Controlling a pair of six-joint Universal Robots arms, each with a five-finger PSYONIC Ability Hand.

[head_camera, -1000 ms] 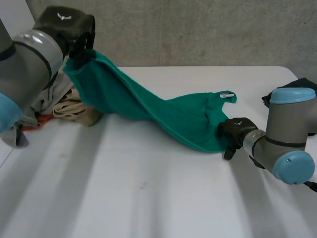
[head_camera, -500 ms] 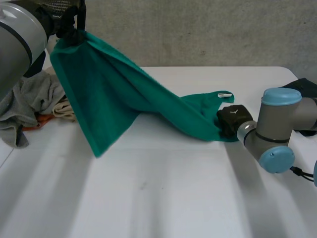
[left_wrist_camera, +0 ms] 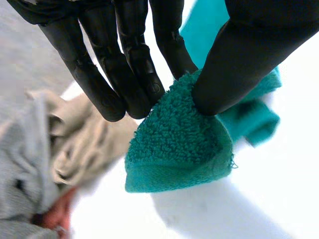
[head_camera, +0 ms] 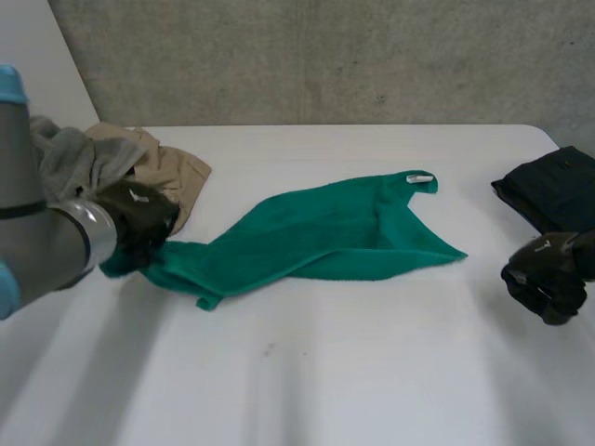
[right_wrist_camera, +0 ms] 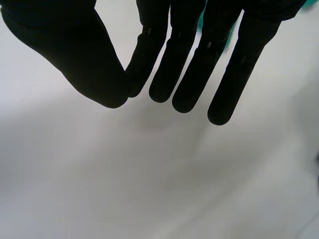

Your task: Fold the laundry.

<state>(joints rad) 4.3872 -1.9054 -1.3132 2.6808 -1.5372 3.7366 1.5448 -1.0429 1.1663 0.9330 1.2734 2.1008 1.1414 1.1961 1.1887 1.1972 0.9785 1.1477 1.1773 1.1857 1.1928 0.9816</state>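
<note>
1. A clothes heap (head_camera: 153, 167) sits at the white worktop's (head_camera: 307, 372) left rear, below a concrete wall (head_camera: 325, 56).
2. The left robot hand (head_camera: 139, 220) pinches a corner of the green towel (head_camera: 325, 232), which lies rumpled across mid-worktop.
3. The right robot hand (head_camera: 548, 279), fingers straight and empty, hovers near a dark folded garment (head_camera: 553, 190).

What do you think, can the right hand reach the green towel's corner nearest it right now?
Probably yes. The right hand is empty, and bare table lies between it and the pointed corner of the green towel. The dark folded cloth sits off to one side.
</note>
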